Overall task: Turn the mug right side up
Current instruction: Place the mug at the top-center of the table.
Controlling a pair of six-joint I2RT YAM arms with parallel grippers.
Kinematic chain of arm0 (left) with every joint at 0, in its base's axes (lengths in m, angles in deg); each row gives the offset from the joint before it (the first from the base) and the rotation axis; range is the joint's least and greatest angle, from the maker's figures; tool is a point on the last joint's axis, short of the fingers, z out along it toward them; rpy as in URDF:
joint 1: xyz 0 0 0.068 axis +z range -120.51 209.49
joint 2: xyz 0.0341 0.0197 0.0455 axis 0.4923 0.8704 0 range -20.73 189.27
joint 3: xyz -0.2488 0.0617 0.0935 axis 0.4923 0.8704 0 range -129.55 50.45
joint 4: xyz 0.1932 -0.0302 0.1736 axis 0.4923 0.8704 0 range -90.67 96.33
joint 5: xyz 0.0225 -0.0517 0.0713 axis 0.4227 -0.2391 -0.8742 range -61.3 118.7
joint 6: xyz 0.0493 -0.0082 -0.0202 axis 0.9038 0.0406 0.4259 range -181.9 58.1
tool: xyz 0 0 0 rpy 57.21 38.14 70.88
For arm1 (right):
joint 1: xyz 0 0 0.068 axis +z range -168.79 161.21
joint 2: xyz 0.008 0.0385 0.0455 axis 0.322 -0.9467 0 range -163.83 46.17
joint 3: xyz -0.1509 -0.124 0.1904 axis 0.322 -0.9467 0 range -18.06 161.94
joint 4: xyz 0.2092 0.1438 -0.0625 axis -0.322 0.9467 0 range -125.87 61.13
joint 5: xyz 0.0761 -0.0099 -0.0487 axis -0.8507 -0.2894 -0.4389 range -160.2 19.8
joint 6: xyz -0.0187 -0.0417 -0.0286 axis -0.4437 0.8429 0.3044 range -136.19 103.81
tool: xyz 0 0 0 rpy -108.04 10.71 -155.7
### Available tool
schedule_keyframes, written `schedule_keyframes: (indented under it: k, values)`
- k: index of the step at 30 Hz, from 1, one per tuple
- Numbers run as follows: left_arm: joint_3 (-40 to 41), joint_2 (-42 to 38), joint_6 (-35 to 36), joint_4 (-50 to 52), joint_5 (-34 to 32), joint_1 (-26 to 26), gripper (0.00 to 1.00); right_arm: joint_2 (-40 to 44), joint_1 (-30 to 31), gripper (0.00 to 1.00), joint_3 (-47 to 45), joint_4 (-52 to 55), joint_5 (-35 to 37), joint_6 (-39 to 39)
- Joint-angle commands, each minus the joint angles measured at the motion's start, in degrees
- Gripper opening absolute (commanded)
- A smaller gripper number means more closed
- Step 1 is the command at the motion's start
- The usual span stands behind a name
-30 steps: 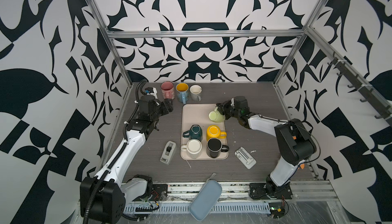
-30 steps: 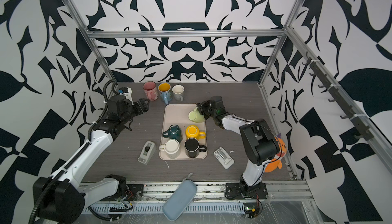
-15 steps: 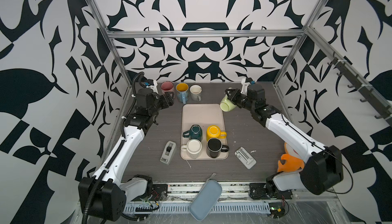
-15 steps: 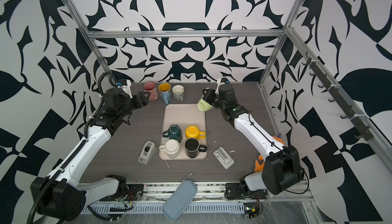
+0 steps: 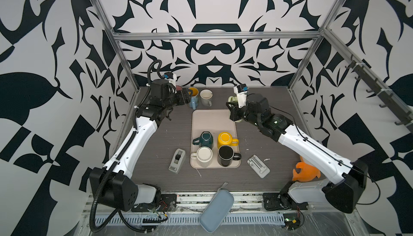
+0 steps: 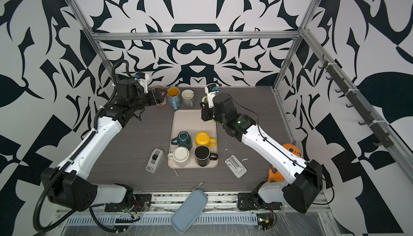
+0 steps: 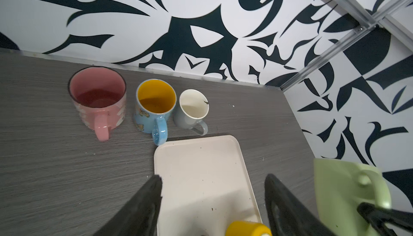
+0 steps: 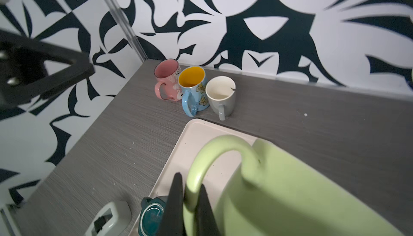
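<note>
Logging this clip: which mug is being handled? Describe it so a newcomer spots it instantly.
Start at the beige tray. At its far corner on the robot's right, the right gripper is shut on the handle of a pale green mug. It is the only green mug, and the only one held rather than standing.

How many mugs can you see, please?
8: pink mug, blue mug and grey mug in a row behind the tray; teal mug, yellow mug, white mug and black mug on it; green mug in the right gripper.
</note>
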Motion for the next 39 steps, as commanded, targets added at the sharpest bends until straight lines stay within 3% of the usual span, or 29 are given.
schedule_keyframes:
  k: [1, 8, 18, 26, 39]
  values:
    - [-4.5, 1.05, 3.17, 5.91, 2.16, -1.05, 0.75, 1.11, 2.81, 0.0, 4.01, -2.8, 7.96, 13.33]
    - [-9.99, 1.53, 4.36, 7.42, 10.27, -1.14, 0.74, 0.2, 11.87, 0.0, 1.37, -5.87, 20.98, 30.6]
    - [-14.3, 3.02, 11.57, 11.48, 17.3, -1.14, 0.73, -2.67, 20.84, 0.0, -5.58, -21.2, 39.39, 58.29]
    - [-16.03, 3.75, 19.63, 18.09, 27.59, -2.38, 0.73, -3.15, 22.87, 0.0, -12.43, -40.92, 44.27, 71.32]
    - [-20.46, 8.47, 25.48, 30.65, 29.51, -6.55, 0.71, -6.26, 23.67, 0.0, -14.99, -56.16, 44.59, 81.08]
